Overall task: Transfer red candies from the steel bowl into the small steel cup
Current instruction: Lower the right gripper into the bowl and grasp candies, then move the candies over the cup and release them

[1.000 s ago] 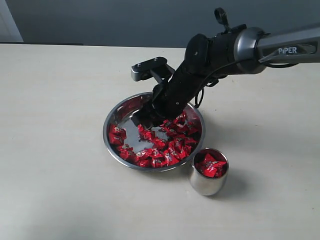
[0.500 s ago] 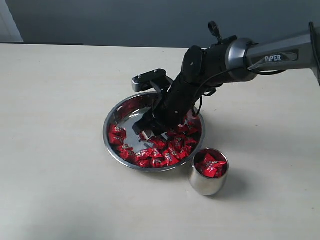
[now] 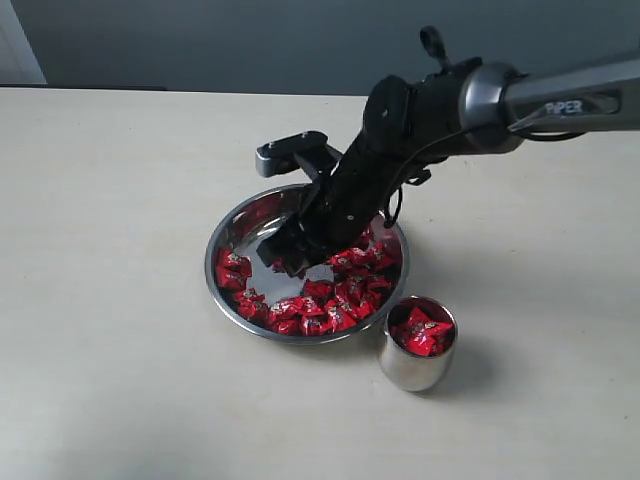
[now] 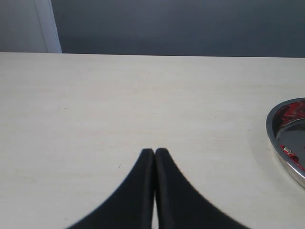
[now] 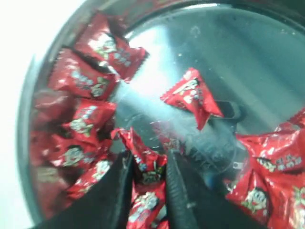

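The steel bowl [image 3: 236, 232] sits mid-table with many red candies [image 3: 335, 300] piled along its near and right sides. My right gripper [image 3: 290, 262] reaches down into it from the right. In the right wrist view that gripper [image 5: 147, 160] is shut on a red candy [image 5: 148, 167] pinched between its black fingers, just over the bowl [image 5: 267, 62] bottom, and one loose candy [image 5: 191, 95] lies alone on the bare steel. The small steel cup [image 3: 410, 372] stands at the bowl's near right, holding several red candies [image 3: 421, 331]. My left gripper [image 4: 154, 151] is shut and empty over bare table.
The bowl's rim [image 4: 282, 145] shows at the edge of the left wrist view. The pale table [image 3: 110, 250] stretches wide to the left and front. A dark wall [image 3: 250, 40] runs along the table's far edge. The right arm [image 3: 520, 95] crosses above the bowl's far right.
The right gripper went down into the candies, then closed on one. Its wrist has since shifted slightly left and up. The left gripper's earlier position is not shown.
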Robot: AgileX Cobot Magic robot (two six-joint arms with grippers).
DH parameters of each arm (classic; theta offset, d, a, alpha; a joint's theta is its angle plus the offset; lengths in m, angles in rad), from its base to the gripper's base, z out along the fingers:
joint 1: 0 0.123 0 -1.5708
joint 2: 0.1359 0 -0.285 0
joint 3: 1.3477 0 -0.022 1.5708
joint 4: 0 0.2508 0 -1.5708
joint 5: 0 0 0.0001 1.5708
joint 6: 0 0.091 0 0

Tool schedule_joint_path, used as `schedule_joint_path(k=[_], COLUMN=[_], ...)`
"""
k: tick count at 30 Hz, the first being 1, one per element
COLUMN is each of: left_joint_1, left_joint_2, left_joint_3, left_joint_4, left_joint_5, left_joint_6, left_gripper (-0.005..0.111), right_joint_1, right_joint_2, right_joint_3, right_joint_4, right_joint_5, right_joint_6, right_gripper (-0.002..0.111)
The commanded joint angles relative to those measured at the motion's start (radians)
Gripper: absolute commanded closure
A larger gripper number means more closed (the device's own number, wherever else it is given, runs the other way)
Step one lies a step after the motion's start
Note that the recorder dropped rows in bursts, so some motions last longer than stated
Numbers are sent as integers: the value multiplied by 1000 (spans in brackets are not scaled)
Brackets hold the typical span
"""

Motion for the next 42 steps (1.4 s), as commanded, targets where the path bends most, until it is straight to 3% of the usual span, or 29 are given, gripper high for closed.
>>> schedule_joint_path(k=[1, 6, 15, 22, 29, 36, 42], left_joint_1=[-5, -5, -5, -5, -5, -5, -5], left_joint_2=[-5, -5, -5, -5, -5, -5, -5], left_joint_3=[3, 3, 3, 3, 3, 3, 3], left_joint_4=[0, 0, 0, 0, 0, 0, 0], left_joint_5=[-4, -4, -4, -4, -4, -4, -4], left_joint_6=[-2, -2, -2, -2, -2, -2, -2], left_gripper=[106, 106, 106, 106, 106, 106, 106], right_joint_1=[1, 1, 1, 1, 1, 1, 1], right_joint_2=[-115, -266, -577, -694, -695, -695, -695], right_joint_3=[-2, 43, 357, 537, 568, 568, 568], right_joint_4=[5, 1, -24, -132, -155, -347, -362], right_joint_5=[104, 150, 82, 8, 14, 14, 12], right_joint_6=[-5, -5, 16, 159, 184, 349, 356], right_gripper=[109, 109, 109, 109, 109, 109, 109])
